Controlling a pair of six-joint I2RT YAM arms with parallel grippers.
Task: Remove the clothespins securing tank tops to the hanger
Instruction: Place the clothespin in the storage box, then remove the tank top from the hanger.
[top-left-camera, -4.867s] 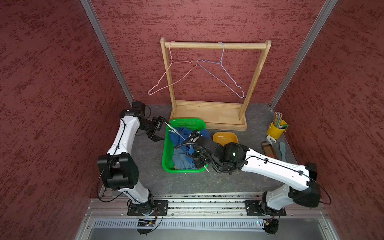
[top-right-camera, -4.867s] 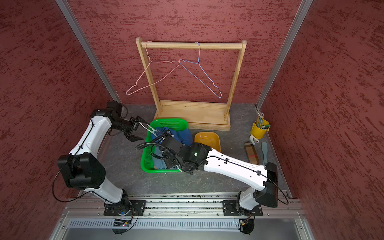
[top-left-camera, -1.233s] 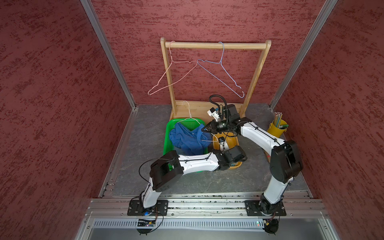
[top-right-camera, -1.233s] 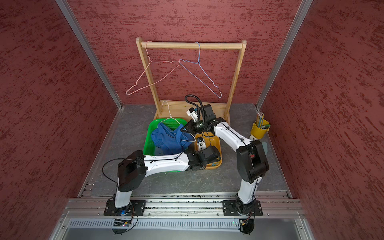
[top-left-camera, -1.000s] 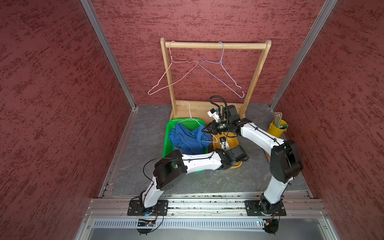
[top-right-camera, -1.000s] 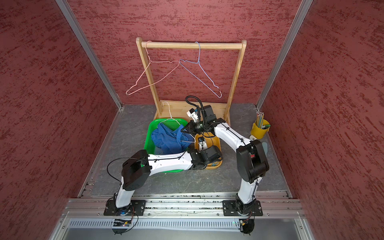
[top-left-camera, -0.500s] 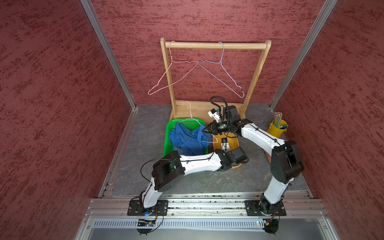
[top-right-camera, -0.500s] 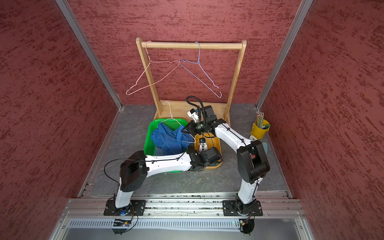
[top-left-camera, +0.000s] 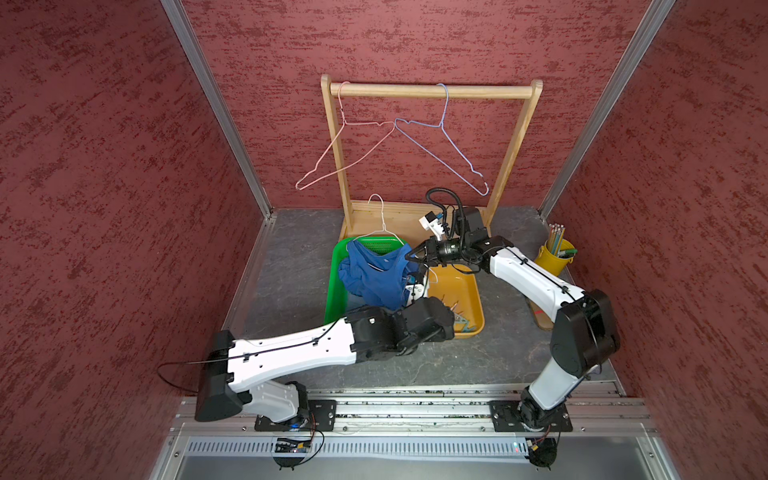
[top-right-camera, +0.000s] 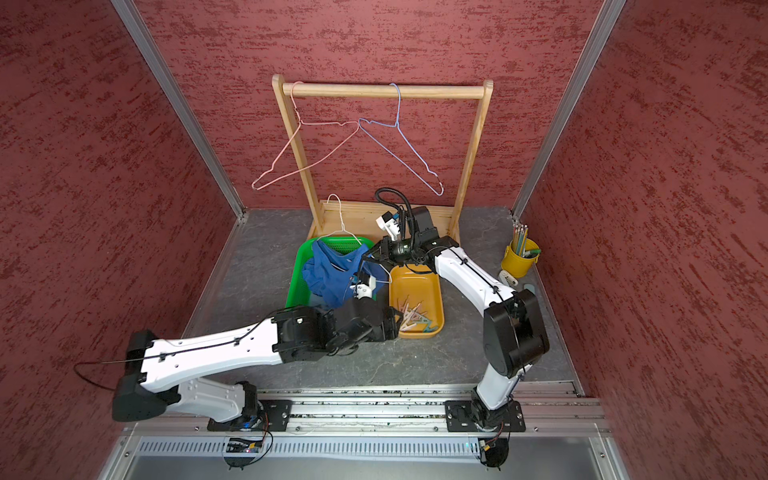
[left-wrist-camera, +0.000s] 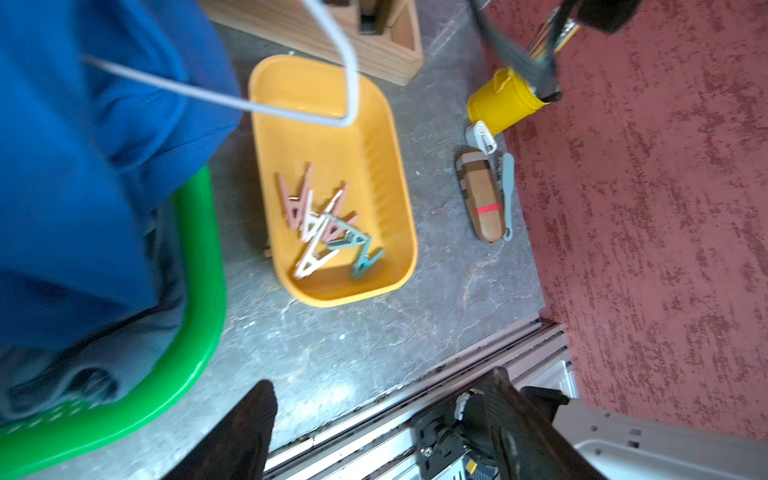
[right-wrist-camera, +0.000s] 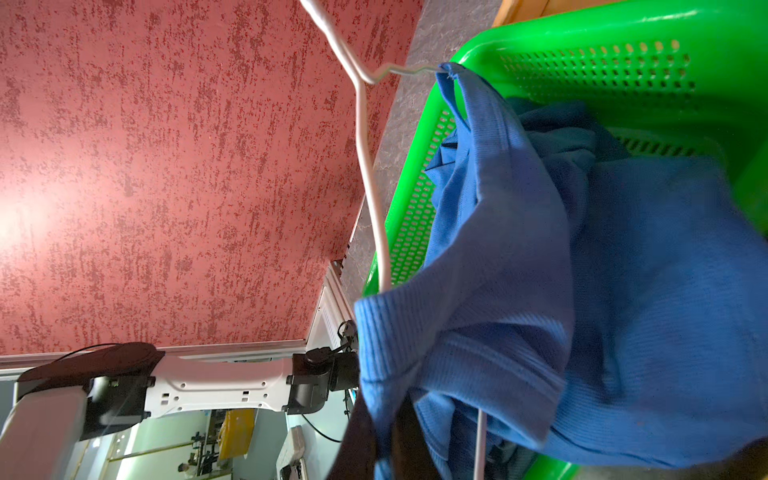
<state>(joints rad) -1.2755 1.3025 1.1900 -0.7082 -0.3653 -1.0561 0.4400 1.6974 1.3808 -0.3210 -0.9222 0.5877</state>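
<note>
Several pink, white and teal clothespins (left-wrist-camera: 324, 220) lie in the yellow tray (left-wrist-camera: 374, 104), also seen in a top view (top-right-camera: 411, 316). My left gripper (left-wrist-camera: 382, 380) hangs open and empty over the table beside the tray's near end. The royal blue tank top (top-left-camera: 374, 274) drapes from a white wire hanger (top-left-camera: 376, 224) over the green basket (top-left-camera: 336, 282). My right gripper (right-wrist-camera: 384, 419) is shut on a fold of that blue top, with the hanger wire (right-wrist-camera: 480, 440) just beside its fingers. A grey-blue tank top (left-wrist-camera: 104, 365) lies in the basket underneath.
A wooden rack (top-left-camera: 432, 90) at the back carries a bare pink hanger (top-left-camera: 345, 158) and a bare blue hanger (top-left-camera: 453, 162). A yellow cup of pencils (top-left-camera: 555, 259) and a brown case (left-wrist-camera: 482, 199) sit by the right wall.
Five seconds ago both arms were at the basket. By about a second ago the right held the hanger and blue top up and the left was at the tray. The left has swung toward the basket since.
</note>
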